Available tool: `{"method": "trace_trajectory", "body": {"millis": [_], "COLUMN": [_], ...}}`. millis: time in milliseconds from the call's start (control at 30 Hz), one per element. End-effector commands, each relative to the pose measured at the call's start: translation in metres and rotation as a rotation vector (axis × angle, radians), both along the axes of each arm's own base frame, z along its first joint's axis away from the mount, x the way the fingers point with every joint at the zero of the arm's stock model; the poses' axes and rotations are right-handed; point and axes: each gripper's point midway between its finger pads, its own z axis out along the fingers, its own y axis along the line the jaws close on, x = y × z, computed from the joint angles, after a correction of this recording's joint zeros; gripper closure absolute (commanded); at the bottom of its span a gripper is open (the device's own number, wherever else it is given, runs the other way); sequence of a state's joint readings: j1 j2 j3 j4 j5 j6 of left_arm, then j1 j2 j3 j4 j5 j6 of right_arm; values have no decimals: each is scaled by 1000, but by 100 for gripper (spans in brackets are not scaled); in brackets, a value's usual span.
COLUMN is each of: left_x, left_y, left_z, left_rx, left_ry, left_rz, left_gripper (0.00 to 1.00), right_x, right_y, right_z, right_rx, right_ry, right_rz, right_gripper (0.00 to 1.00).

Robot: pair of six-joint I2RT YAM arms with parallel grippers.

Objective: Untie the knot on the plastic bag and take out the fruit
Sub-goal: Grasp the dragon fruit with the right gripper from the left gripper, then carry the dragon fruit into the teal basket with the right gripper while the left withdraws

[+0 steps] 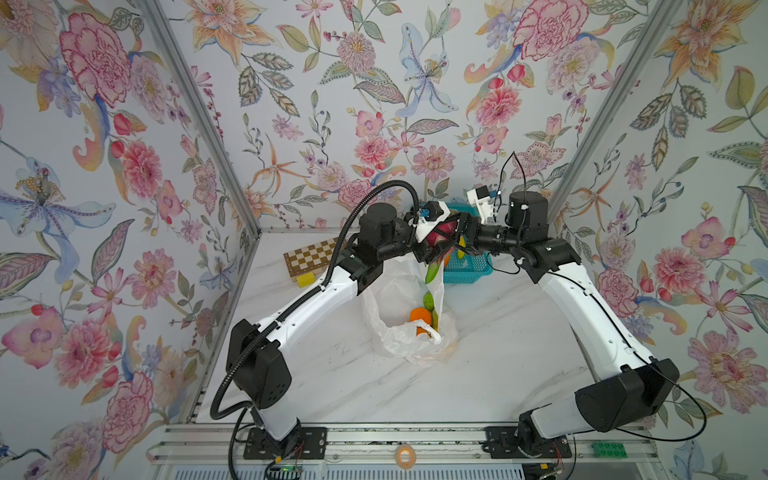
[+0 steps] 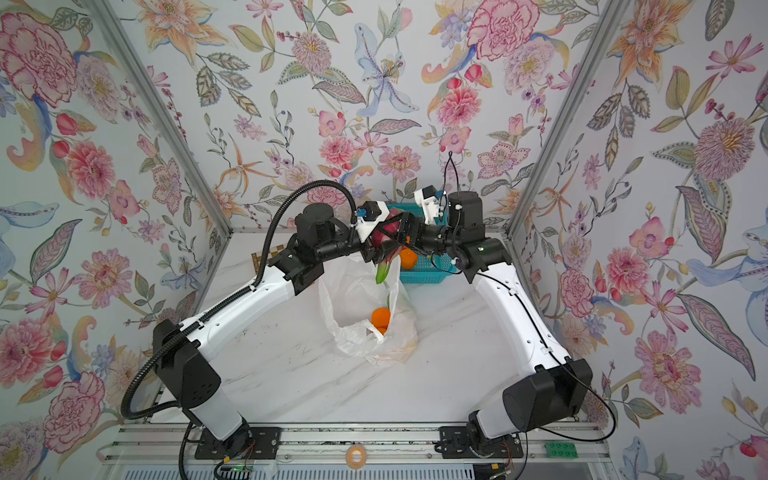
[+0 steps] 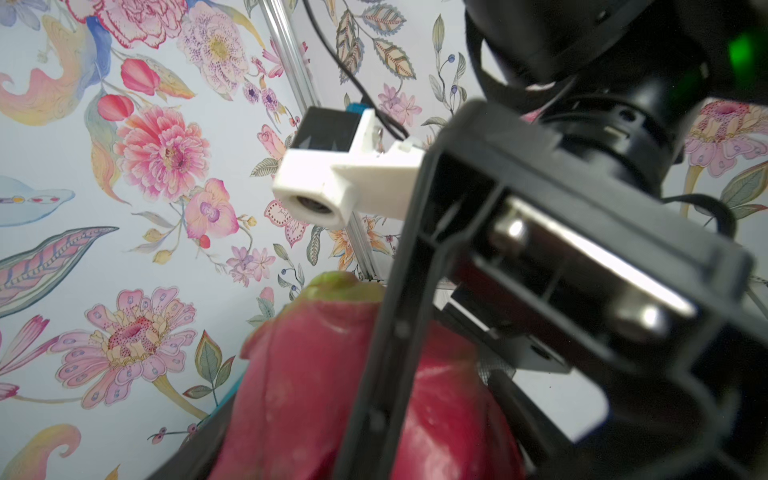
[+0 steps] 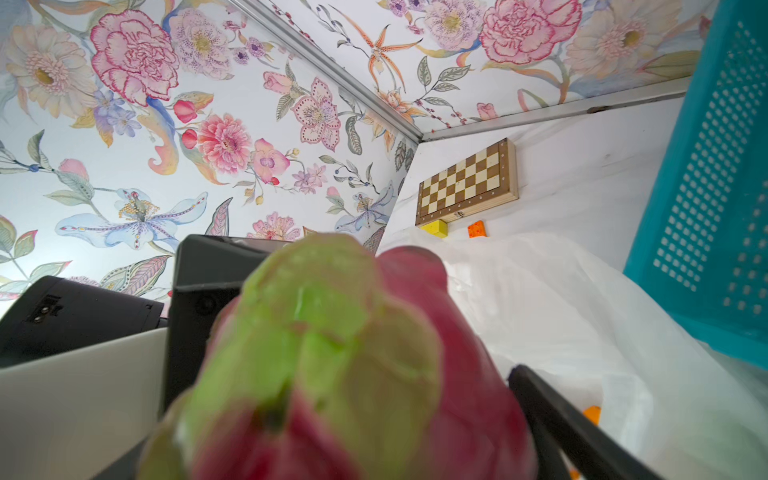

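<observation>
A pink-red dragon fruit [image 1: 442,237] with green tips hangs in the air above the plastic bag [image 1: 395,299], just in front of the teal basket [image 1: 469,270]. My left gripper [image 1: 432,251] is shut on the dragon fruit [image 3: 299,374]. My right gripper [image 1: 455,239] faces it from the other side, open wide, with its fingers on either side of the same fruit [image 4: 332,353]. The bag lies on the table with its mouth open. No knot shows. Inside the bag I see oranges [image 2: 380,316] and a green fruit [image 1: 428,299].
A chessboard [image 1: 311,257] lies at the back left. Next to it are a yellow block [image 4: 434,228] and an orange block [image 4: 476,228]. The basket [image 2: 424,272] holds an orange [image 2: 409,257]. A tape roll [image 1: 405,455] and a green block [image 1: 611,451] sit on the front rail.
</observation>
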State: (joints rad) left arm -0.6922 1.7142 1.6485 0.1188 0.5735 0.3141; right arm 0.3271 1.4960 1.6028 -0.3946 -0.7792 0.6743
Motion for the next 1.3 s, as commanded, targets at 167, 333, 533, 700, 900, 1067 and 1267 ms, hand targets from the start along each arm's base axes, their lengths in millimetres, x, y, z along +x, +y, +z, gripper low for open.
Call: {"method": "trace_trajectory", "body": {"millis": [167, 333, 533, 700, 900, 1067, 1267], "left_x": [-14, -13, -8, 1, 10, 2, -2], "left_y": [-9, -7, 3, 20, 46, 65, 76], "left_z": [32, 22, 13, 0, -9, -1, -3], "left_rx": [-120, -76, -39, 7, 46, 26, 27], "left_ry": [-35, -46, -68, -51, -30, -19, 53], "left_rz": [-95, -79, -3, 112, 265, 320, 355], "left_gripper": [48, 43, 16, 6, 1, 1, 1], "right_x": [2, 7, 20, 31, 52, 81, 127], "right_y": [13, 6, -7, -21, -37, -44, -46], "right_z": [18, 20, 28, 38, 45, 35, -4], "right_rx": [100, 100, 91, 90, 63, -17, -140], "right_ry": [-40, -38, -69, -114, -181, -217, -183], "right_rz": [52, 24, -69, -143, -247, -312, -353], "right_gripper": [14, 38, 49, 53, 53, 53, 54]}}
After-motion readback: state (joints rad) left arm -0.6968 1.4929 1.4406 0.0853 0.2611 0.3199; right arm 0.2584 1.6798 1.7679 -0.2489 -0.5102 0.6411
